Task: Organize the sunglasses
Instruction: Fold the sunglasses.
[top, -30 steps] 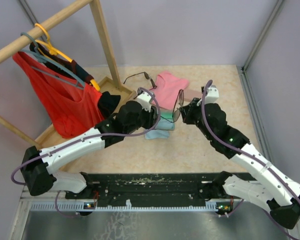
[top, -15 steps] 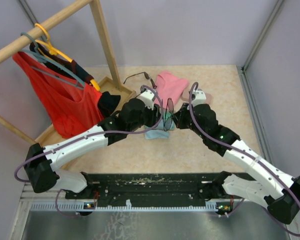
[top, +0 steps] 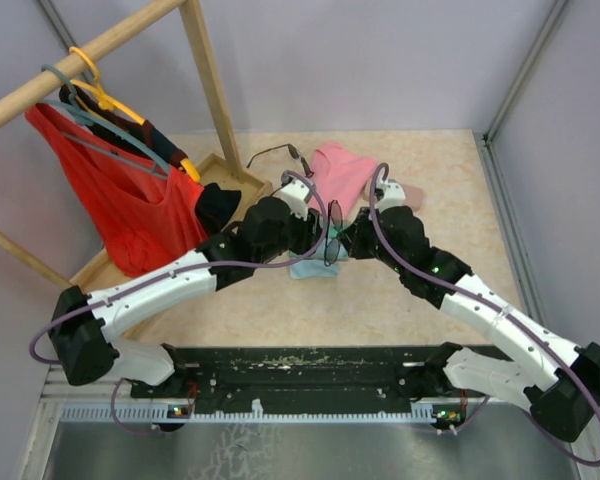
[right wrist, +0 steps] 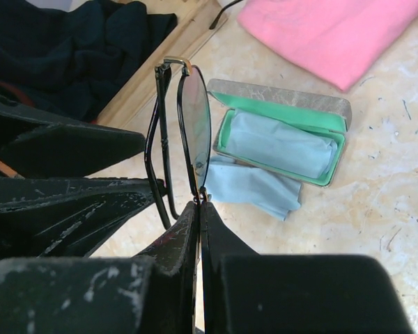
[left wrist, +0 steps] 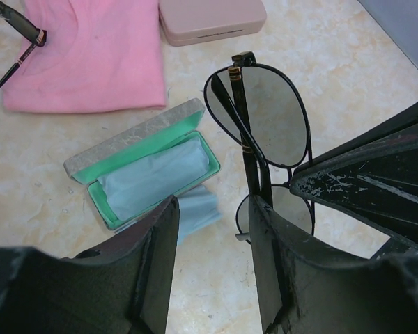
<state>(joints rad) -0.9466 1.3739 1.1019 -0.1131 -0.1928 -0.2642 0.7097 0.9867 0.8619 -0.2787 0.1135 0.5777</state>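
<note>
Right wrist view: right fingers [right wrist: 226,250] clench the sunglasses [right wrist: 195,118] near the bridge, upright over the open case [right wrist: 285,97] at the middle of the desk [right wrist: 376,188], while left fingers [left wrist: 153,236] stand apart beside the light, fragile wire frame, likely best pinched at its bridge.

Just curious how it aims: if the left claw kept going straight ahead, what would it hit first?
Probably the held sunglasses, which might brush one finger first; depth is unclear.
</note>
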